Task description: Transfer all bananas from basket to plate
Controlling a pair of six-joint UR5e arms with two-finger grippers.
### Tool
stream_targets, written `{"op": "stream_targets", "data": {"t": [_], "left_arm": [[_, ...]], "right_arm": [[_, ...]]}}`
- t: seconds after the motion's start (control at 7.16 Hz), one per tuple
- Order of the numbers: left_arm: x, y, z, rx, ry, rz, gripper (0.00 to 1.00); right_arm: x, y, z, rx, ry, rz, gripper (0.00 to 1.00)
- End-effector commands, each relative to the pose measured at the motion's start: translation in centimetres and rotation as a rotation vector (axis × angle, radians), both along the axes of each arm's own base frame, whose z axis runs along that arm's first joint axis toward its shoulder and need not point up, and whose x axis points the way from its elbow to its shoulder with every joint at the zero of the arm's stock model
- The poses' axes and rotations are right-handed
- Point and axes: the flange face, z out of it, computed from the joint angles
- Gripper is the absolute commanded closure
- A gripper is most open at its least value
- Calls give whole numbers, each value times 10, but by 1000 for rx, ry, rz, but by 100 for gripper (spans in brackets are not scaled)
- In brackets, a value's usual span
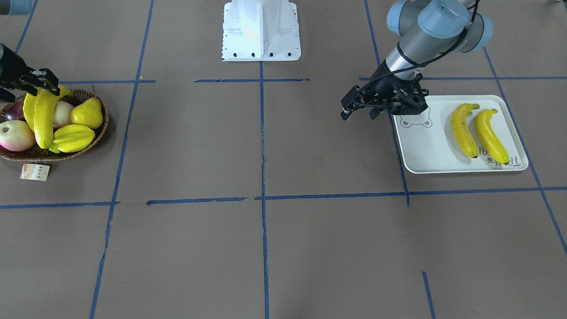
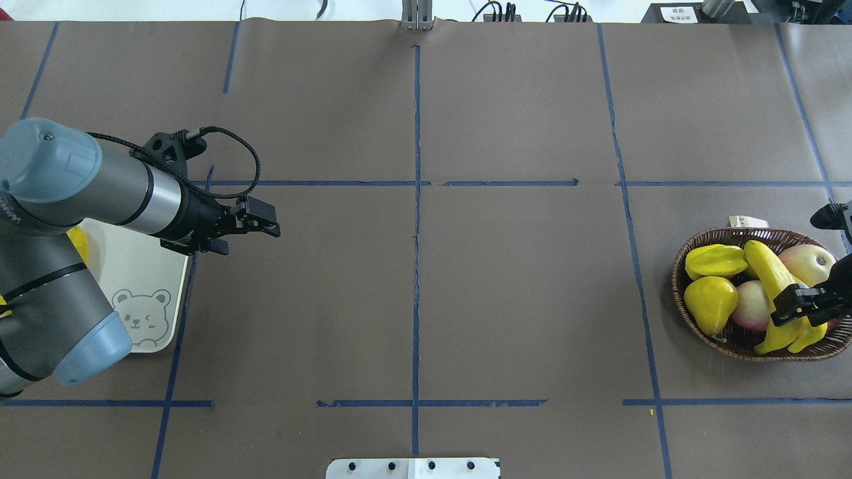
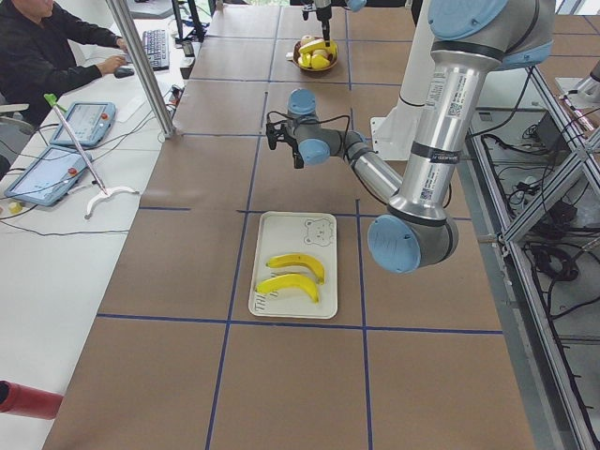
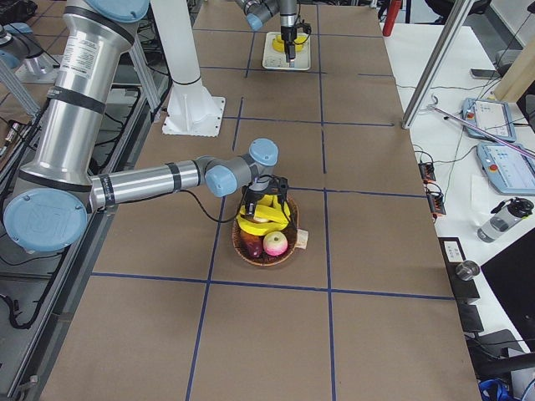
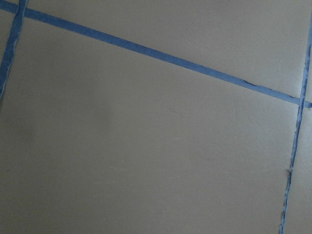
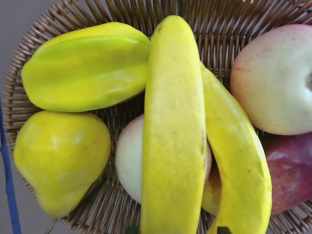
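Two yellow bananas (image 1: 463,130) (image 1: 489,135) lie side by side on the off-white bear-print plate (image 1: 425,150). My left gripper (image 1: 346,108) (image 2: 269,221) hovers open and holding nothing, just off the plate's edge toward the table's middle. The wicker basket (image 1: 95,137) (image 2: 679,279) holds two more bananas among other fruit. My right gripper (image 1: 44,84) (image 2: 795,303) is closing on the upper banana (image 1: 44,119) (image 6: 173,146) near its robot-side end. The other banana (image 6: 239,165) lies right beside and partly under it.
In the basket are also a starfruit (image 1: 73,137), a yellow pear (image 1: 87,113) and apples (image 1: 15,135). A paper tag (image 1: 34,172) lies by the basket. The robot base (image 1: 261,31) stands at the table's edge. A person (image 3: 47,47) sits at a side desk.
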Motion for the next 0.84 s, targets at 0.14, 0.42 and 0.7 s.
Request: {"op": "stream_targets", "data": {"t": [0.14,0.42,0.7], "left_arm": [[0,0,2,-3,-3,0,1],[1,0,3,-4,-4,0,1],[0,-1,3,-4,-5,-2,1]], "right_arm": [[-1,-1,-2,4,-6,0,59],[8,-3,-15,21,-25,19,96],[41,-4,-35,41,-43,94,100]]}}
